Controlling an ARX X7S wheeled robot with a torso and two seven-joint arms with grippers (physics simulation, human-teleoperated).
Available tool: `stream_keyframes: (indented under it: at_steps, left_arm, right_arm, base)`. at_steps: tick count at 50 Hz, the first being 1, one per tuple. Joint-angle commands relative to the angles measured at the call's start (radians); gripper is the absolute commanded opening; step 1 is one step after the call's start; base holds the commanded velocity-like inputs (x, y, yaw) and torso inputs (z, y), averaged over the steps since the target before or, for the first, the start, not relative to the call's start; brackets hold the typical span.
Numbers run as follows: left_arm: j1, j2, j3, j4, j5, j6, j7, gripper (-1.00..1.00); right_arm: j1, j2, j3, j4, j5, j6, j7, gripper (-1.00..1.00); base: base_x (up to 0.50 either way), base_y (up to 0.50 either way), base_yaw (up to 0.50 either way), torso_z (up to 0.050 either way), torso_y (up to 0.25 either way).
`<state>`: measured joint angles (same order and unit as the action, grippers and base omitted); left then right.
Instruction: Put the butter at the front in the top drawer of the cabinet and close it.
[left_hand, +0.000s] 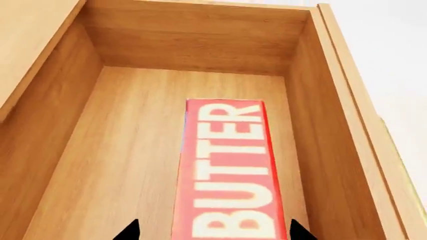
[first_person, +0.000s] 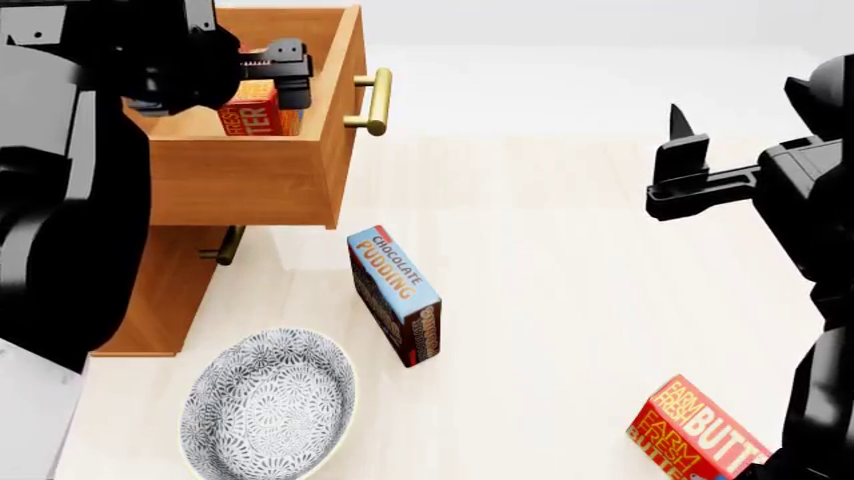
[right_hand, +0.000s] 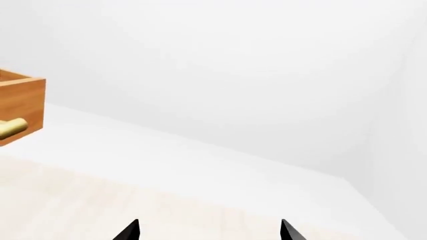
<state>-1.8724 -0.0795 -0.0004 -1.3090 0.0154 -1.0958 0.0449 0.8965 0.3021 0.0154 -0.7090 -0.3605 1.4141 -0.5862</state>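
While the left gripper (first_person: 274, 70) hangs over the pulled-out top drawer (first_person: 254, 180), the butter (left_hand: 227, 170) sits directly between its fingertips, which are spread open with a gap beside the box. In the left wrist view the box's long axis runs down the drawer's length toward the back wall, with bare wood floor on both sides and more room on one side than the other. The box rests on the floor. The handle (first_person: 374, 100) faces the open tabletop, so the closing push has free room. The right gripper (first_person: 678, 160) hovers well apart, fingers spread, holding nothing; the left arm is far nearer.
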Motion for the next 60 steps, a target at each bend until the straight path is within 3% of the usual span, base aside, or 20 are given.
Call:
stream_keyframes:
  at_steps: [1,25,42,48,52,60]
  left_arm:
    - [-0.016,0.003,-0.016,0.0,-0.016,0.0,0.016,1.0]
    - [-0.072,0.021,0.083,0.0,-0.009,0.111,0.07,1.0]
    - [-0.074,0.078,0.213,0.0,-0.033,0.338,0.162,1.0]
    - [-0.061,0.079,0.364,0.0,-0.198,0.442,0.149,1.0]
    - [-0.057,0.079,0.544,0.0,-0.386,0.496,0.161,1.0]
    - [-0.07,0.079,1.051,0.051,-0.945,0.56,0.185,1.0]
  right_arm:
    - [0.001,0.002,0.004,-0.008,0.001,0.003,-0.006,1.0]
    - [-0.006,-0.008,0.008,-0.007,0.007,-0.011,-0.007,1.0]
    - [-0.014,-0.019,0.013,0.025,0.014,-0.051,0.002,1.0]
    - [-0.013,-0.02,0.013,0.024,0.014,-0.049,0.002,1.0]
    - [-0.014,-0.017,0.012,0.023,0.013,-0.048,0.003,1.0]
    - [-0.015,-0.012,0.014,0.012,0.01,-0.038,0.0,1.0]
  base:
    - [0.0,0.0,0.0,0.0,0.0]
    - [0.0,0.0,0.0,0.0,0.0]
    - [0.0,0.0,0.0,0.0,0.0]
    - [0.0,0.0,0.0,0.0,0.0]
    - [0.0,0.0,0.0,0.0,0.0]
    - [0.0,0.0,0.0,0.0,0.0]
